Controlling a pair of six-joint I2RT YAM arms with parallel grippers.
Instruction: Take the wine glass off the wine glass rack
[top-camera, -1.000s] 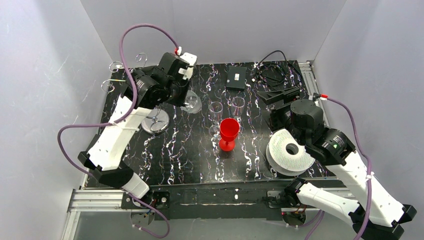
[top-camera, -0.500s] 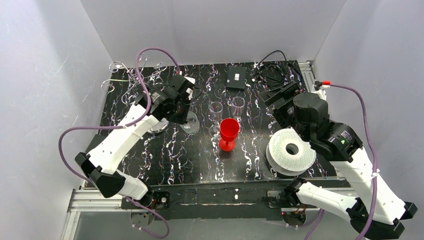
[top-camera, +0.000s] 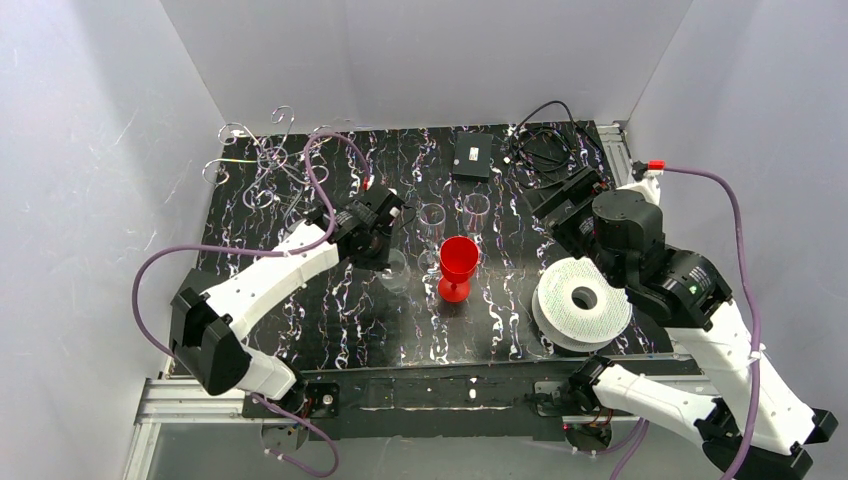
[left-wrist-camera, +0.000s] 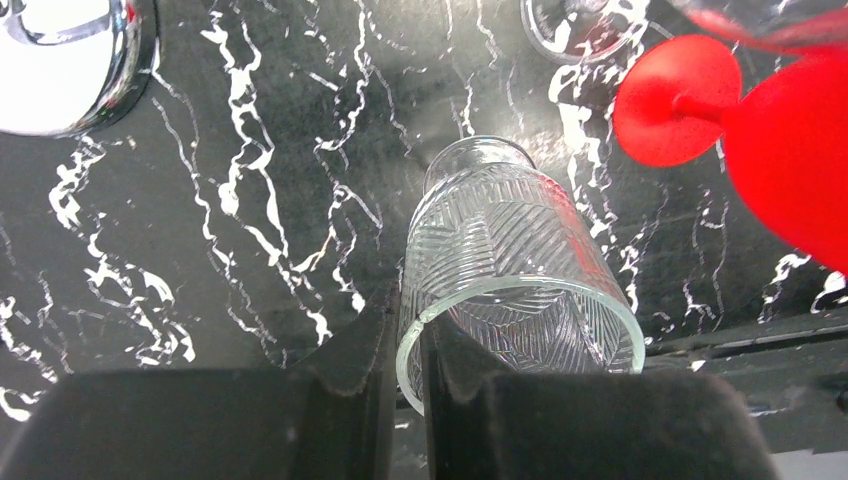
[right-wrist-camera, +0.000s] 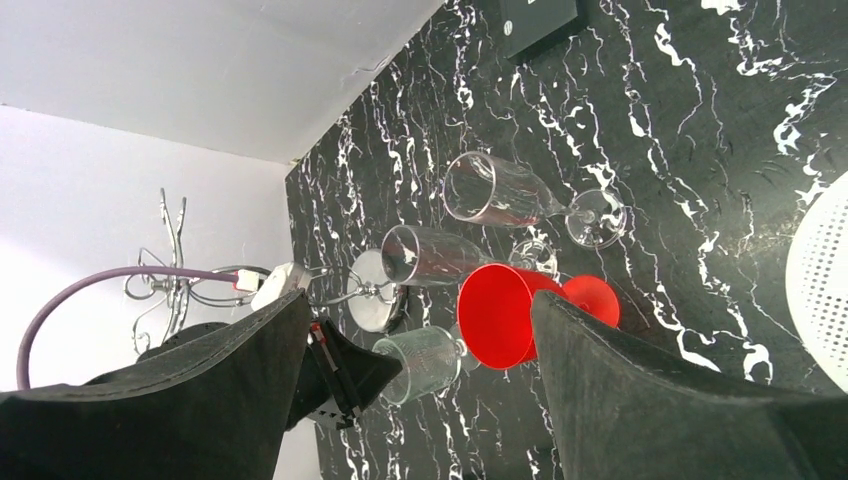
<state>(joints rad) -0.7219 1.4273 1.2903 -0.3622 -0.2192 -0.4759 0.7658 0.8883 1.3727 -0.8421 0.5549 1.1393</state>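
Note:
The wine glass (left-wrist-camera: 515, 265) is clear with a cut pattern. My left gripper (left-wrist-camera: 405, 325) is shut on its rim, one finger inside the bowl and one outside. In the top view the left gripper (top-camera: 383, 243) holds the wine glass (top-camera: 394, 270) low over the table's middle, just left of a red goblet (top-camera: 458, 264). The wine glass rack (top-camera: 266, 163) stands at the back left, well away from the glass; its shiny round base (left-wrist-camera: 60, 60) shows in the left wrist view. My right gripper (top-camera: 566, 204) hangs open at the right, nothing between its fingers (right-wrist-camera: 640, 390).
Two clear stemmed glasses (top-camera: 432, 221) (top-camera: 477, 211) stand behind the red goblet. A white ridged spool (top-camera: 583, 300) lies under the right arm. A black box (top-camera: 471, 156) and cables (top-camera: 545, 146) sit at the back.
The left arm has swung from the rack toward the table's middle and lower, carrying the wine glass to beside the red goblet. The right arm has shifted only slightly.

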